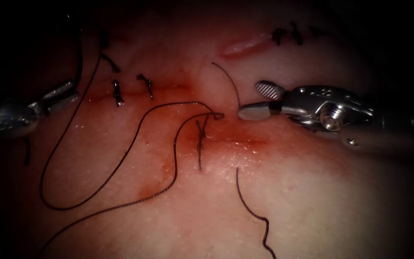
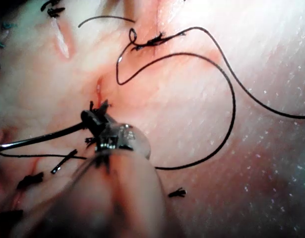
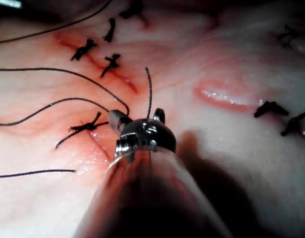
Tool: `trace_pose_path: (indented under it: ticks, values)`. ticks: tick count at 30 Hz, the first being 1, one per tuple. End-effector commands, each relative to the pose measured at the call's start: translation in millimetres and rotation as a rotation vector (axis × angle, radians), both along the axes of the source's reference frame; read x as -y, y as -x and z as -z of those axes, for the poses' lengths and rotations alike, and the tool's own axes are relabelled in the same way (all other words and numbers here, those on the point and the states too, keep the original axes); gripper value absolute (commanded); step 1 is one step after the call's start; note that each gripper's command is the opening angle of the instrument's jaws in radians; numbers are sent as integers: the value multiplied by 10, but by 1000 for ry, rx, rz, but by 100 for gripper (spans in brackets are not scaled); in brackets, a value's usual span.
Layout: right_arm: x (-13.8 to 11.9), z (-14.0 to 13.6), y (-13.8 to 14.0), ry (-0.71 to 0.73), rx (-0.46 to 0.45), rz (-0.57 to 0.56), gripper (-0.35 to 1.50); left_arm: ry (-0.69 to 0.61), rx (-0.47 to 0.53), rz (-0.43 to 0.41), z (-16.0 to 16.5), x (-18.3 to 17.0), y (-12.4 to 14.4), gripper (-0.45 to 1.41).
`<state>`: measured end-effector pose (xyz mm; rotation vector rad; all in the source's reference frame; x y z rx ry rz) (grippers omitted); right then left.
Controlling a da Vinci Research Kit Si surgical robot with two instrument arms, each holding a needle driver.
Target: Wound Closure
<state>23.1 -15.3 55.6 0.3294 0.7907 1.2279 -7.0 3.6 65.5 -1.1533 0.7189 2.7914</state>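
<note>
Needle: in the left claw, on the thread (image 1: pixel 135 139), which loops over the tissue (image 1: pixel 312 201) left of the fresh knot (image 1: pixel 201 136) on the cut (image 1: pixel 235 144); one strand runs off the lower edge. Red fluid (image 1: pixel 168 163) stains the cut. Right claw (image 1: pixel 255 100): jaws spread wide, empty, just right of the knot beside a loose thread end. Left claw (image 1: pixel 65 96): far left, holding the curved needle; jaws look closed, tips partly in shadow. Older stitches (image 1: pixel 117 92) lie near it.

Right tool (image 3: pixel 137 118) over the cut (image 3: pixel 100 144)
Its jaws are spread, a thread (image 3: pixel 149 91) end seen between them, beside the knot (image 3: pixel 85 127).
</note>
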Motion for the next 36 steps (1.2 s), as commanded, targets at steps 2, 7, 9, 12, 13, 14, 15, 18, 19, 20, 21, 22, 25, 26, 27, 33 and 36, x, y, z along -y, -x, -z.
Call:
trace_pose_path:
  ticks: [2,7,9,12,13,14,15,18,19,20,21,22,25,26,27,33,36]
  values:
    - [-9,-10,-23,-3,-1,-25,61,2,1,1,-5,-3,6,-20]
    - [-12,-28,-33,-16,46,-9,59,2,1,1,-4,-2,6,-20]
    - [-14,-36,-35,-11,54,-13,59,2,1,0,-4,-2,6,-20]
    - [-16,-46,-39,-1,63,-22,61,2,1,0,-4,-3,6,-20]
    - [-16,-49,-40,1,65,-23,57,2,1,0,-4,-2,6,-20]
    - [-15,-51,-41,4,66,-24,19,2,1,0,-4,-3,6,-20]
    - [-14,-53,-41,-3,70,-22,-30,2,1,0,-4,-3,6,-20]
    - [-10,-51,-40,-24,86,-3,-35,2,1,0,-4,-3,5,-20]
    - [-10,-49,-38,-16,74,-12,-35,2,1,0,-4,-3,5,-20]
    - [-8,-47,-36,-1,63,-18,-35,2,1,0,-4,-3,5,-20]
    - [-7,-45,-35,18,59,-4,-35,2,1,0,-4,-3,5,-20]
    - [-7,-43,-33,44,56,10,-35,2,1,0,-4,-3,5,-20]
    - [-7,-34,-27,137,19,57,-35,2,1,0,-4,-3,5,-20]
    - [-7,-32,-25,153,3,67,-35,2,1,0,-4,-3,5,-20]
    - [-8,-28,-22,181,-17,72,-35,2,1,0,-4,-3,5,-20]
    - [-17,-7,-9,251,-87,21,-35,2,1,1,-5,-3,6,-20]
    - [-22,3,-10,279,-91,24,-35,4,3,0,-8,-3,6,-21]
